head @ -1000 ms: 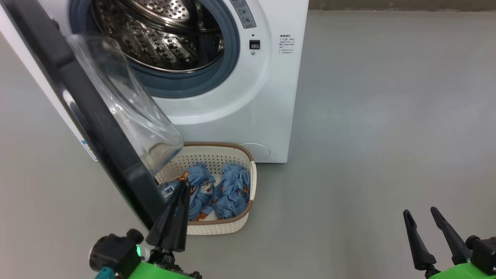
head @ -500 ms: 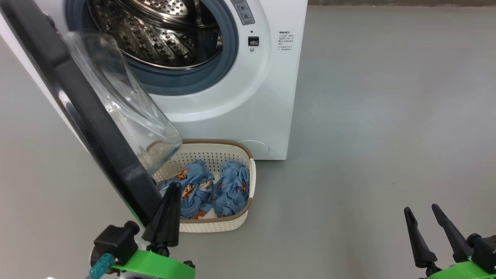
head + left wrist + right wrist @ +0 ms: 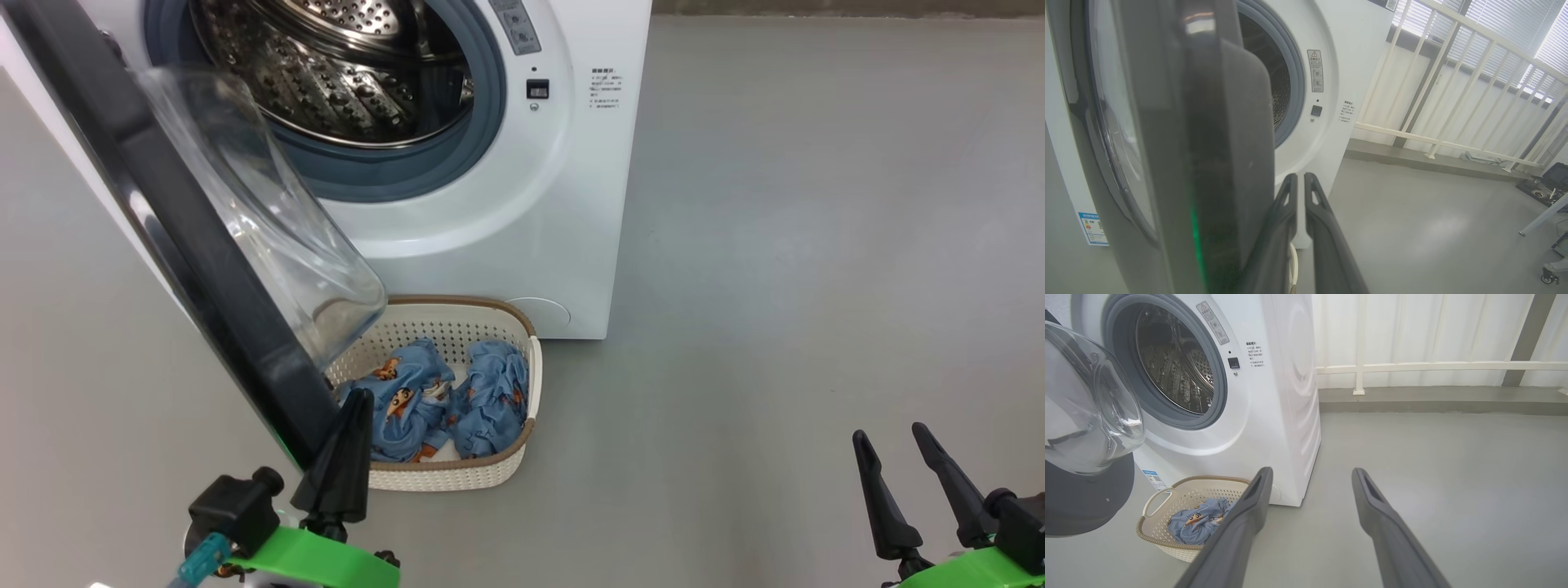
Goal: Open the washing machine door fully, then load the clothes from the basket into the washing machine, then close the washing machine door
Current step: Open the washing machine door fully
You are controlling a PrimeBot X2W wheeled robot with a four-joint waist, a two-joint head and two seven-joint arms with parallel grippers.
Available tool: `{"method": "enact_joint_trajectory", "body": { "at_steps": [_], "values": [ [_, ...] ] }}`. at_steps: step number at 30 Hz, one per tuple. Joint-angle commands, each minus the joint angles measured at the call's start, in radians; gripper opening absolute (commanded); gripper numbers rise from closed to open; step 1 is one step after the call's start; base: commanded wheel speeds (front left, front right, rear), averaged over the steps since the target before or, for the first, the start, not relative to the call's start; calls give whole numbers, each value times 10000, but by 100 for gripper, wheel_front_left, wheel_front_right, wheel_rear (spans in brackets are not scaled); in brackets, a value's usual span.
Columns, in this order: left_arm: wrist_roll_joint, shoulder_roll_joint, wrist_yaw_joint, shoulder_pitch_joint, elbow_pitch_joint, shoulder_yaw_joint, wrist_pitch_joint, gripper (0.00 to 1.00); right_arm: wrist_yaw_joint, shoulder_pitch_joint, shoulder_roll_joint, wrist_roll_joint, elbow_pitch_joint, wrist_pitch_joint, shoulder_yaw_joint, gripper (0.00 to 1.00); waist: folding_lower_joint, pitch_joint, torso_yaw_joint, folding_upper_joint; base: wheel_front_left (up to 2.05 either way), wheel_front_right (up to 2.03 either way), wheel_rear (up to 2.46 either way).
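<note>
Left gripper [image 3: 357,402] sits at the lower left of the head view with its two fingers drawn almost together, holding nothing. Its tips are at the lower edge of the door [image 3: 204,269]. In the left wrist view the left gripper [image 3: 1301,179] shows only a thin slit between its fingers. They lie just beside the thick dark edge of the door [image 3: 1224,143], on its right. I cannot tell whether they touch it.

The door stands swung out from the washer [image 3: 522,229], edge-on to the head camera. Its glass bowl [image 3: 269,220] bulges to the right, toward the opening. A blue-white sticker [image 3: 1093,226] shows low on the washer's front, left of the door. Behind the bowl, the steel drum [image 3: 343,73] is exposed inside its grey gasket [image 3: 482,122].

Below the opening, the basket [image 3: 457,302] stands on the floor [image 3: 816,245], close against the washer's base. The door's bottom overlaps the basket's left end in the head view. The clothes [image 3: 445,400] lie in the basket as two crumpled blue bundles, side by side.

Right of the washer the floor is grey, with a white railing [image 3: 1433,366] behind. The right gripper [image 3: 888,433] hangs at the lower right, well apart from the basket, fingers spread wide and holding nothing. The right wrist view shows the right gripper [image 3: 1311,473] with the same broad gap.
</note>
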Motion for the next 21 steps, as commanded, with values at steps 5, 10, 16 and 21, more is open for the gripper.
{"method": "enact_joint_trajectory", "body": {
  "at_steps": [5, 10, 16, 21],
  "values": [
    [-143, 207, 67, -337, -62, 489, -113, 0, 73, -194, -207, -56, -286, -122, 70, 100, 0, -26, 110, 0, 0, 0, 0],
    [-223, 253, 69, -322, 51, 625, -128, 0, 73, -173, -206, -61, -294, -122, 95, 100, 0, -74, 243, 0, 0, 0, 0],
    [-241, 326, 79, -326, 116, 743, -138, 0, 73, -157, -236, -58, -331, -122, 121, 100, 0, -101, 411, 0, 0, 0, 0],
    [-261, 421, 132, -179, 57, 879, -143, 0, 73, -128, -242, -67, -347, -122, 107, 100, 0, -124, 557, 0, 0, 0, 0]
  ]
}}
